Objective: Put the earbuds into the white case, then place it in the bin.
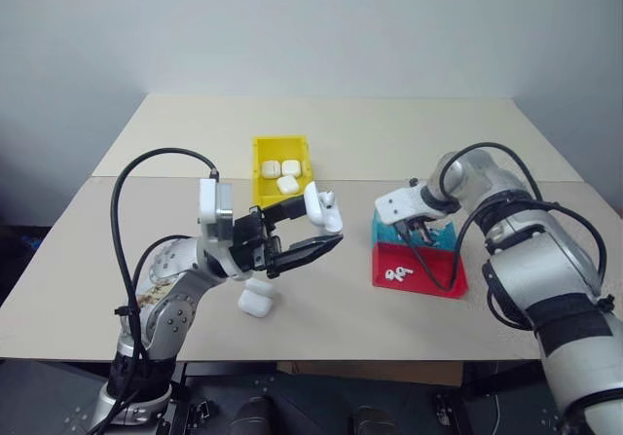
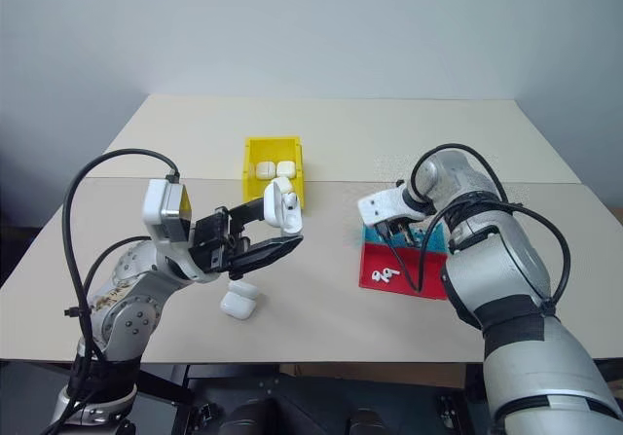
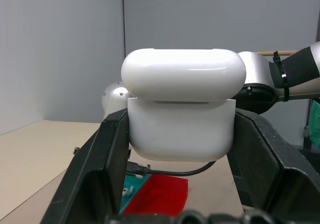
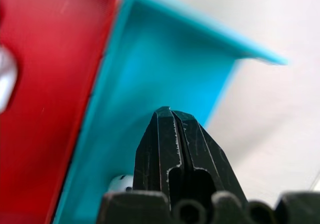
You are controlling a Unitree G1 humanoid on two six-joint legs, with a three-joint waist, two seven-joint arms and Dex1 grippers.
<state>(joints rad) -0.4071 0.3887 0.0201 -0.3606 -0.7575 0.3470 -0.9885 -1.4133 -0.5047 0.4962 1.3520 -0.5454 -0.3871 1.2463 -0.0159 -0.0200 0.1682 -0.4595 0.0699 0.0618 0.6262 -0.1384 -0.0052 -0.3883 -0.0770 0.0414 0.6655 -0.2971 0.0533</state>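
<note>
We hold the white case (image 1: 321, 209) in our left gripper (image 1: 313, 233), lifted above the table (image 1: 389, 143), its two black fingers clamped on the case's lower half. In the left wrist view the lid stands hinged open above the body, so the mouth faces up and away from the fingers. The case is a glossy white rounded pebble, its long axis lying across between the two fingers.

Our right gripper (image 1: 417, 233) points steeply down into the teal part of the red-and-teal tray (image 1: 450, 284), fingers pressed together. In the right wrist view we cannot tell whether an earbud sits between them; a small white shape lies just beside the fingertips.

From the right gripper, the open case lies well off toward the left arm and much higher. Two earbuds (image 1: 397, 274) rest in the red part, just below that gripper. The yellow bin (image 1: 261, 151) sits beyond the left gripper, already holding several cases. Another white case (image 1: 256, 302) lies on the table beneath the left gripper.
</note>
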